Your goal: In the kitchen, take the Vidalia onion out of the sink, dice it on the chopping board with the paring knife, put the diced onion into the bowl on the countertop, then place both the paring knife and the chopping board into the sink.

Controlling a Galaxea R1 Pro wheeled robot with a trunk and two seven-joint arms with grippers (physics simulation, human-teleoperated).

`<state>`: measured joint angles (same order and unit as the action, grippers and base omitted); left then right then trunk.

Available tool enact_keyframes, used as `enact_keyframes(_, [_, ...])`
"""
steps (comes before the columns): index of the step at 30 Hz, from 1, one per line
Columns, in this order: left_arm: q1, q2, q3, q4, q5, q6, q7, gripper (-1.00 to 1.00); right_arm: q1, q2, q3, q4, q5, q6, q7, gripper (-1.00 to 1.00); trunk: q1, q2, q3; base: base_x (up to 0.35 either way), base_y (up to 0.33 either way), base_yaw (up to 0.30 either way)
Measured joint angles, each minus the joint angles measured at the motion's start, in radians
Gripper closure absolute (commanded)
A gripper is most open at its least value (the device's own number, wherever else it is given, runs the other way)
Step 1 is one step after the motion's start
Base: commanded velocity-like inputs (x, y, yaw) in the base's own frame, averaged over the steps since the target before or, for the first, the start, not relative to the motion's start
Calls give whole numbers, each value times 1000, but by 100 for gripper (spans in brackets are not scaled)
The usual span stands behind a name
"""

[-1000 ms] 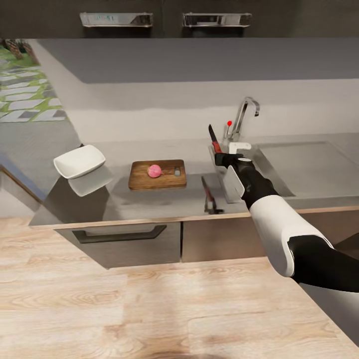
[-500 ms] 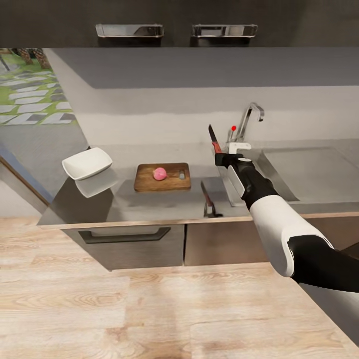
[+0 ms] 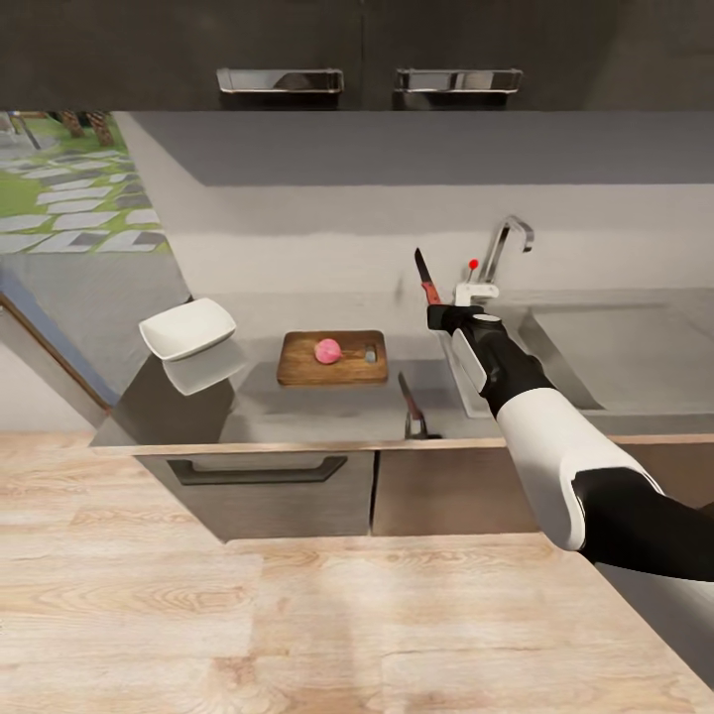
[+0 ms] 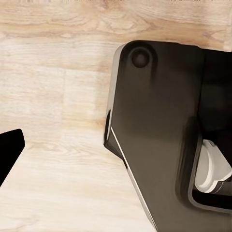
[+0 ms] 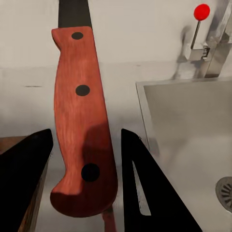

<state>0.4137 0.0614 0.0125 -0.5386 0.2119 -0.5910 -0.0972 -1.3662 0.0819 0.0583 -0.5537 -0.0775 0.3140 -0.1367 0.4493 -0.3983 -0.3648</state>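
Observation:
In the head view my right gripper (image 3: 436,311) is shut on the paring knife (image 3: 422,270), holding it blade up over the countertop (image 3: 297,407), just left of the sink (image 3: 615,347). In the right wrist view the knife's reddish handle (image 5: 82,116) sits between the black fingers (image 5: 145,183). The Vidalia onion (image 3: 327,350), a pink lump, lies on the brown chopping board (image 3: 352,369), left of the knife. Farther left, the white bowl (image 3: 188,327) stands at the counter's end. In the left wrist view one dark fingertip (image 4: 8,152) shows over wooden floor.
A chrome tap (image 3: 508,243) with a red knob (image 3: 473,264) rises behind the sink. Upper cabinets with metal handles (image 3: 281,79) hang above. Cabinet fronts with a drawer handle (image 3: 260,469) sit below the counter. Wooden floor (image 3: 297,625) lies between me and the counter.
The whole view has shifted, so the camera has moved; counter, board and bowl appear slightly farther and to the right. The right gripper keeps the knife upright in the same pose.

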Motion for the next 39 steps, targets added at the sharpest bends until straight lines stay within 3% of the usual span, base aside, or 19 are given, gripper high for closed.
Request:
enact_keyframes(14, [0,0,0,-1,0,1,0,-100,2,23,1,1,4,-2,-2,100,0,0,21,0,0,102])
enact_keyframes(17, [0,1,0,1,0,4,0,-100,2,21,2,-12,45,-1,-6,100,0,0,26,0,0,118])
enact_keyframes(19, [0,1,0,0,0,4,0,-100,2,22,3,-13,88,-1,-9,100,0,0,29,0,0,119])
enact_keyframes(24, [0,1,0,1,0,5,0,-100,2,32,6,-14,259,2,-13,100,0,0,36,0,0,120])
enact_keyframes(29, [0,2,0,9,1,7,0,-100,2,63,13,-15,398,4,-26,100,0,0,42,0,0,76])
enact_keyframes(31, [0,2,0,12,1,8,0,-100,2,74,16,-11,443,4,-48,100,0,0,43,0,0,21])
enact_keyframes(34, [0,2,0,19,1,8,0,-100,2,93,27,1,557,4,-124,100,0,0,43,0,0,6])
enact_keyframes(35, [0,2,0,21,1,8,0,-100,4,93,30,15,656,5,-170,100,0,0,43,0,0,1])
enact_keyframes(37, [0,2,0,21,1,8,0,-100,10,93,31,31,715,5,-188,100,0,0,43,0,0,0])
enact_keyframes(39, [0,1,0,21,1,8,0,-100,14,93,31,50,741,5,-199,100,0,0,43,0,0,0])
